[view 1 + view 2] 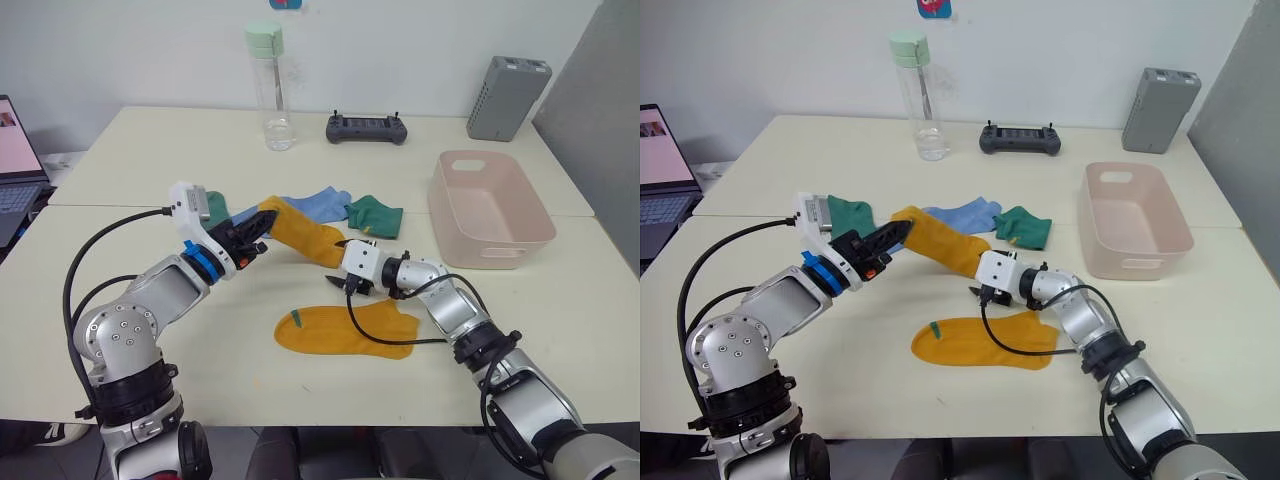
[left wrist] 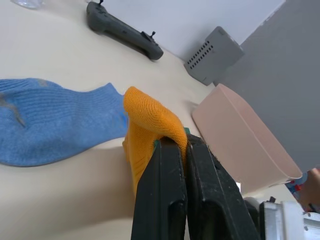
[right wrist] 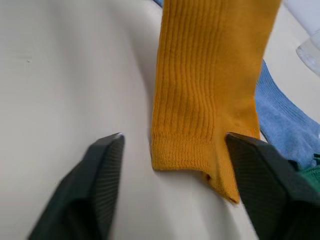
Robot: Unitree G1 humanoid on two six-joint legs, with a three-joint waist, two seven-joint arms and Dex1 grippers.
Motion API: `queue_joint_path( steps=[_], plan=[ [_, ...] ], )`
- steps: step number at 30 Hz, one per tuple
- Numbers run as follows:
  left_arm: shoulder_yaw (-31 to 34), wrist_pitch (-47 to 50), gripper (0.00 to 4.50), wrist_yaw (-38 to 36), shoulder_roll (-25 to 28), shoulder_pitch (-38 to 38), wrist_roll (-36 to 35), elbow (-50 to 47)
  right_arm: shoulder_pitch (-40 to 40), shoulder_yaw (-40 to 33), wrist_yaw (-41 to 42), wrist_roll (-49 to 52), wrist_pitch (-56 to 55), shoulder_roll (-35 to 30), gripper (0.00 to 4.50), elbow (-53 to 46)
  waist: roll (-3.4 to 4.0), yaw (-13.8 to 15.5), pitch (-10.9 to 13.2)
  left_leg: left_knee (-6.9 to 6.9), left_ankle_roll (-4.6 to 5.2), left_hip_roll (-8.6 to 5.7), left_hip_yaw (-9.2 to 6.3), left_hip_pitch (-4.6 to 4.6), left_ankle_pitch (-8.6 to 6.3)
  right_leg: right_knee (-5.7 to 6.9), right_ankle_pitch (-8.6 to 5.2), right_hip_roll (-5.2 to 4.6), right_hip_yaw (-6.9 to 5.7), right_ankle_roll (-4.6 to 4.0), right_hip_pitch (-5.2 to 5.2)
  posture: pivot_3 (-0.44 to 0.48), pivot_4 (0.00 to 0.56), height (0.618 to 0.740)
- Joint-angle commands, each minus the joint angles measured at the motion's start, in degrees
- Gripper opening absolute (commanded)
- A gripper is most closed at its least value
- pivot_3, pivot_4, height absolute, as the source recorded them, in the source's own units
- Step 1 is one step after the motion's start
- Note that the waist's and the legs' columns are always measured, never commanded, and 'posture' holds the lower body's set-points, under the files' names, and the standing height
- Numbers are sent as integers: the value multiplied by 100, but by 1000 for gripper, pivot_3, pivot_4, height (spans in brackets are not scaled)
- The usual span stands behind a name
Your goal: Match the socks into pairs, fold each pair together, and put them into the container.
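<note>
Left gripper (image 2: 172, 150) clamped tight on one end of yellow sock (image 1: 300, 232); right gripper (image 3: 172, 165) wide open astride its free cuff. Risk: closing skewed, catching one layer only, dragging blue sock (image 1: 315, 203) just beyond

My head cameras look forward and down over the table (image 1: 300, 170); my wrist cameras sit close along my fingers, both facing the held yellow sock (image 3: 210, 95), which all four views share
</note>
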Motion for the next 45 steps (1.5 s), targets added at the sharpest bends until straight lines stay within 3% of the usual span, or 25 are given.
queue_joint_path(
  steps=[1,7,14,21,29,35,42,44,45],
  plan=[
    [18,-155,0,50,82,-119,-183,-42,-158,-86,-89,-80,-107,-58,2073,58,0,0,0,0,0,0,0,0,0,0,0,0,0,0,0,0,150,740],
    [-67,-260,0,60,145,-109,-198,14,-119,-230,12,68,-149,-111,22,-6,0,0,0,-1,0,0,0,0,0,-1,0,0,0,0,-1,0,150,740],
    [-250,-333,0,-133,312,-9,-137,73,-66,-507,30,189,-361,-453,22,-271,0,3,0,-1,0,-1,1,-2,0,-3,0,-2,0,0,-1,0,150,740],
    [-895,-579,0,-400,110,-211,37,212,203,-940,29,234,-667,-1296,22,-1102,-2,101,1,-2,0,-6,6,-4,0,-7,0,-7,3,0,-2,0,150,740],
    [-1251,-555,0,-657,270,121,161,155,1526,-1478,170,116,-699,-2534,22,-2885,-2,124,1,-16,0,-6,9,-3,-1,-12,-5,-7,5,-2,-6,0,150,740],
    [-1744,-660,0,-810,335,929,580,-40,2659,-1351,138,28,-358,-2577,22,-3427,-2,131,1,-20,0,-6,9,0,-1,-11,-8,-7,6,-5,-6,0,150,740],
    [-1819,-657,0,-749,222,1105,703,-71,2836,-1277,374,229,427,-2275,22,-3682,-4,130,3,9,0,-9,8,2,0,-8,-25,-8,16,8,-5,0,150,740],
    [-1722,-703,456,-671,211,1086,775,7,2833,-1346,439,296,545,-2302,0,-3712,-4,131,3,23,0,-10,11,1,0,-8,-27,-8,21,6,-2,0,150,740],
    [-1664,-711,688,-675,220,1083,770,38,2800,-1390,458,320,558,-2322,199,-3692,-4,132,3,26,0,-11,13,1,0,-9,-27,-9,24,6,-2,0,150,740]
  ],
)
